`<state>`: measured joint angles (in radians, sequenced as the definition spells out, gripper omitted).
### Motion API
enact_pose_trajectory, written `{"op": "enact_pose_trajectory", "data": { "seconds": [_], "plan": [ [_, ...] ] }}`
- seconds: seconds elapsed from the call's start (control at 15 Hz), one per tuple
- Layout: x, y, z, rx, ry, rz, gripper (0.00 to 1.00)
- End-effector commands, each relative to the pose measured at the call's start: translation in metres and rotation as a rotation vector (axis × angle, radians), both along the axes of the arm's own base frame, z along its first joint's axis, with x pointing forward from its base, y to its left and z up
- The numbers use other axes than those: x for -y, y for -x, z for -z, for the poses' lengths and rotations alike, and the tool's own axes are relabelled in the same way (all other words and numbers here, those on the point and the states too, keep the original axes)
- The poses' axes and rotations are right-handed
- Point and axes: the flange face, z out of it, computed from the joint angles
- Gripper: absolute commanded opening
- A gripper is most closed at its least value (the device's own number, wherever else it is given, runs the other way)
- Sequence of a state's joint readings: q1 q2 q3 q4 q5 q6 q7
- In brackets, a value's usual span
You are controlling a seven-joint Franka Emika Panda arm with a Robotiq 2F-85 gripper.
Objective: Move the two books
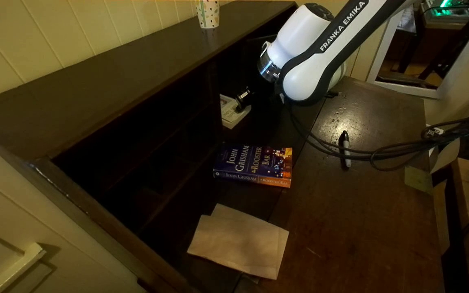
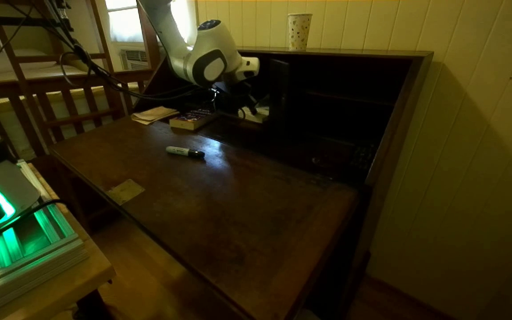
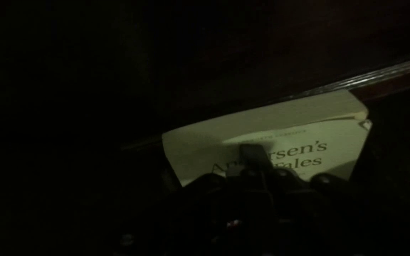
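In an exterior view, overlapping pale tan sheets of paper (image 1: 238,242) lie nearest, at the lower centre of the frame, on a dark brown wooden desk (image 1: 369,228). Beyond them, around mid-frame, a dark blue paperback book with orange-yellow marks (image 1: 254,165) lies flat, its spine facing the bottom edge. A white marker with a black cap (image 1: 345,150) rests right of centre — well apart from that book. Farther back, at upper centre, lies a pale whitish-green paperback book (image 1: 231,114). Over its cover is the black two-fingered gripper (image 3: 256,155), clenched; the wrist view is dim — whether the tips touch the cover is hard to say. Farthest, at the top edge, a speckled white paper cup (image 1: 209,15) stands on the desk's upper ledge (image 1: 96,81).
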<state>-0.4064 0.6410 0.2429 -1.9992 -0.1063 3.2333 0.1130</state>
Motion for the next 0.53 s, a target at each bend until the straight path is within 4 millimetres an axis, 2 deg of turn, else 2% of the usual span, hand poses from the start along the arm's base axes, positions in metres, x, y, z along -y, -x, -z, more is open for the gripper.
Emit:
{"op": "enact_pose_trajectory", "data": {
  "seconds": [0.0, 0.27, 0.47],
  "plan": [
    [-0.0119, 0.0118, 0.0142, -0.092, 0.019, -0.048, 0.00],
    [-0.0156, 0.0179, 0.0147, -0.165, 0.052, -0.097, 0.00],
    [-0.0089, 0.0202, 0.0152, -0.217, 0.089, -0.139, 0.00]
  ]
}}
